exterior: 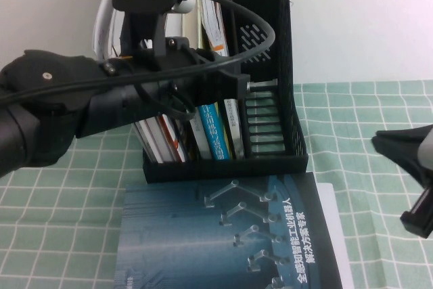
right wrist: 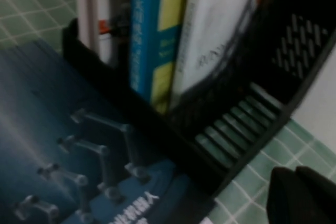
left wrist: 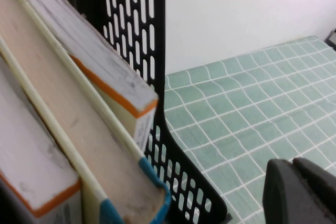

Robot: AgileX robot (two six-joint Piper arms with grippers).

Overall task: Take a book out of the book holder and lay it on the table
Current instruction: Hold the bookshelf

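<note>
The holder (exterior: 270, 65) stands upright at the back of the table (exterior: 365, 120), its open front facing the robot, with several books standing in its left compartments and the rightmost slot bare. The left arm reaches across the front of the holder at mid-height, and the left gripper (exterior: 233, 86) sits right at the standing books; its fingers are hidden among the spines in the high view and only partly in the left wrist view, so I cannot tell whether they are shut on nothing or pinching something. The book (left wrist: 113, 85), white with orange edge stripes, stands in the holder leaning against its neighbours, just beside the perforated wall; 1 blue-spined book (left wrist: 139, 192) leans next to it. Its long axis runs near vertical, tilted, so it lies directly ahead of the left gripper and would have to come out toward the robot, then turn flat. The right gripper (exterior: 399, 150) hangs in the air at the right edge of the table, well apart from the holder, its jaws pressed together on nothing. The left arm is clearly the nearer one. A teal book (exterior: 237, 235) already lies flat on the table in front of the holder, touching its base, so free cloth for laying the book is mainly off to either side.
</note>
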